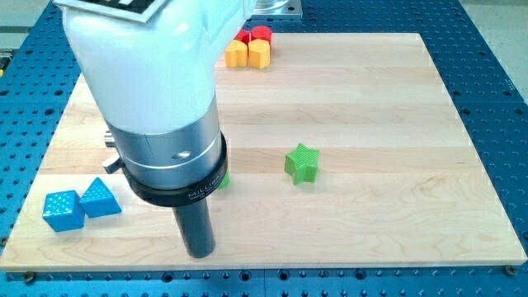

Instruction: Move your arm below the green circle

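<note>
At the view's left, near the bottom, two blue blocks lie side by side: a blue cube (62, 209) and a blue triangle-like block (99, 198). Next comes the arm's big white and metal body. My tip (199, 252) is near the board's bottom edge. There are no jaws here, only a plain rod, so nothing is grasped.

Just right of the metal collar a small green edge (224, 180) shows; I judge it is the green circle, mostly hidden behind the arm. My tip stands below it, so the step looks almost finished; the next move needs only a small correction, without touching it.

Further right sits a green star (302, 162). At the top, yellow blocks (247, 54) and red blocks (254, 35) touch.
</note>
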`<state>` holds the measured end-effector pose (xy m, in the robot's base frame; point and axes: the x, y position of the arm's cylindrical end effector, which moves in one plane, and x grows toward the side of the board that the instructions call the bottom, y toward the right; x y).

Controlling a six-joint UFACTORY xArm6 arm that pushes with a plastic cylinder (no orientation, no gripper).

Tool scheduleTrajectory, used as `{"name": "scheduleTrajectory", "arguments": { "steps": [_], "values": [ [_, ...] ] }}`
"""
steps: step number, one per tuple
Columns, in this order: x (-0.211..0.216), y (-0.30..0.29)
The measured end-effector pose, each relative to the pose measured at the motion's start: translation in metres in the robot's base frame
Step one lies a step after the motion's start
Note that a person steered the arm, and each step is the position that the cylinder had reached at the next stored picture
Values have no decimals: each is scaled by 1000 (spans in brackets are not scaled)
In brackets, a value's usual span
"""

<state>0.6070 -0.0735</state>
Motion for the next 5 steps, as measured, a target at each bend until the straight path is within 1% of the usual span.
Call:
{"name": "scheduleTrajectory", "arguments": {
  "steps": [4,5],
  "values": [
    [2,-1],
    [-18,-14]
  ]
}}
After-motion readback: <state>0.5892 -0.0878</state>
